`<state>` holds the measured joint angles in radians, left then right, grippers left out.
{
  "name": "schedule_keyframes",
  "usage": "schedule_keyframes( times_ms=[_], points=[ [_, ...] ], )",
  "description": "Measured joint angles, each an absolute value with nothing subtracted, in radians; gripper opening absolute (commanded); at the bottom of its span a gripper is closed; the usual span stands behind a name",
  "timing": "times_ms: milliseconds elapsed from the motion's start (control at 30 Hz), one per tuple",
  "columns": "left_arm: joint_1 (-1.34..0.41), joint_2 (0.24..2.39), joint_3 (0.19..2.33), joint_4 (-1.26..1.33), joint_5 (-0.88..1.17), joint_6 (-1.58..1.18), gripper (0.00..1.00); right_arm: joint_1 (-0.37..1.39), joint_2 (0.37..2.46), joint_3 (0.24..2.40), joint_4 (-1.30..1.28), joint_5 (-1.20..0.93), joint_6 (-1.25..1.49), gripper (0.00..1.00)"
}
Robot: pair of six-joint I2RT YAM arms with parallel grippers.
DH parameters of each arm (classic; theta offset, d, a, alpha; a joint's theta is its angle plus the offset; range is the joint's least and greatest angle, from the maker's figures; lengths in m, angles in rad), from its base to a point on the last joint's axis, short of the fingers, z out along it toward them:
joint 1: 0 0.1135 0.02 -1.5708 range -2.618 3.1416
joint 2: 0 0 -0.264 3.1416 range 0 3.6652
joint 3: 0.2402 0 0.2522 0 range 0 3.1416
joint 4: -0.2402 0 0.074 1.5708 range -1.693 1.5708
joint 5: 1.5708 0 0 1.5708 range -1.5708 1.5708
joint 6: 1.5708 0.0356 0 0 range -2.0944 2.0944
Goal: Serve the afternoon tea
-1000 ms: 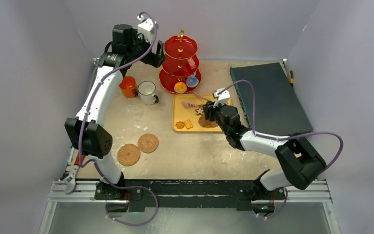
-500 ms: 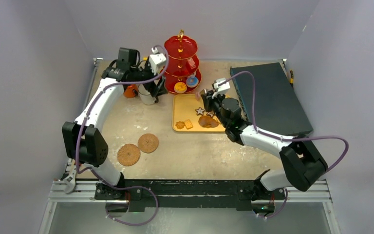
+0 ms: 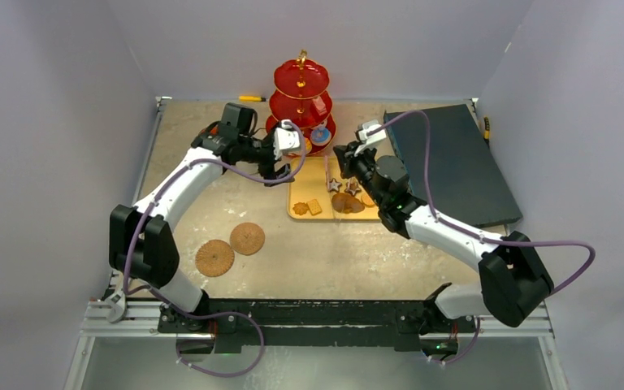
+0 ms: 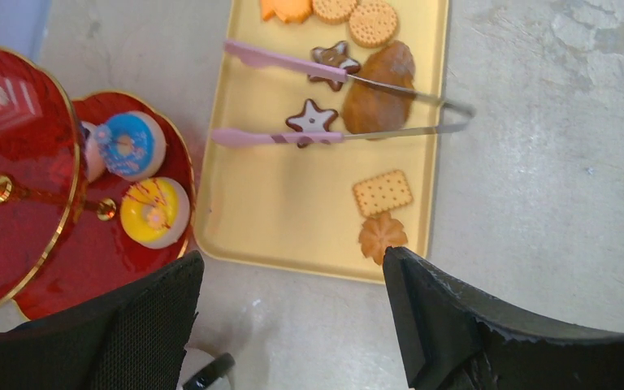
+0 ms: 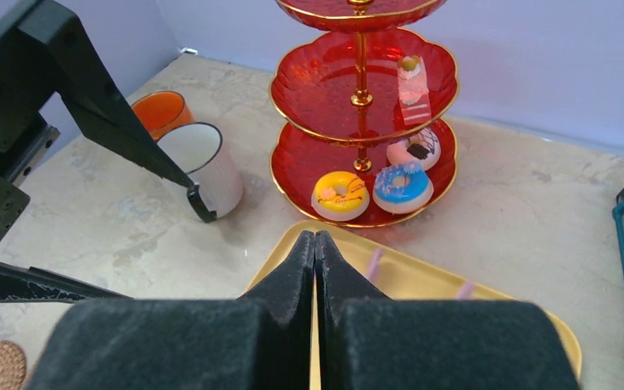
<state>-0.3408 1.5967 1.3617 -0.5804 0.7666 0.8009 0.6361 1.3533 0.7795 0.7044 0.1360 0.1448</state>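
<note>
Biscuits [image 4: 382, 192] lay on the tray [image 4: 292, 219], doughnuts [image 5: 340, 194] on the stand [image 3: 301, 97].
Left gripper [image 4: 288, 288] had swung from beside the stand to the tray, jaws wide, empty; right gripper [image 5: 315, 252], pressed shut on nothing, had drawn back, tongs [image 4: 252, 136] lying loose. A biscuit looked next.

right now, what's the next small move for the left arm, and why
Probably ease the left gripper forward over the yellow tray and down toward the tongs. Its fingers are open and empty, the tongs lie free across the star biscuits, and the right gripper is shut on nothing, so it seems unready to take them.
</note>
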Motion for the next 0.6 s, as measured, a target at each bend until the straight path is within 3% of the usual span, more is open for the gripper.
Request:
schedule_keyframes(
  times_ms=[200,300,500,600],
  points=[
    [-0.374,1.601,1.368,-0.517,0.767,0.809,0.81,0.62,1.353,0.782,0.696,0.138,0.141,0.01],
    [-0.389,1.608,1.368,-0.513,0.767,0.845,0.81,0.61,1.354,0.782,0.682,0.154,0.149,0.13],
    [-0.405,1.61,1.368,-0.514,0.765,0.972,0.78,0.601,1.393,0.782,0.59,0.219,0.215,0.22],
    [-0.406,1.611,1.368,-0.519,0.76,1.019,0.77,0.601,1.436,0.778,0.538,0.22,0.233,0.32]
  ],
)
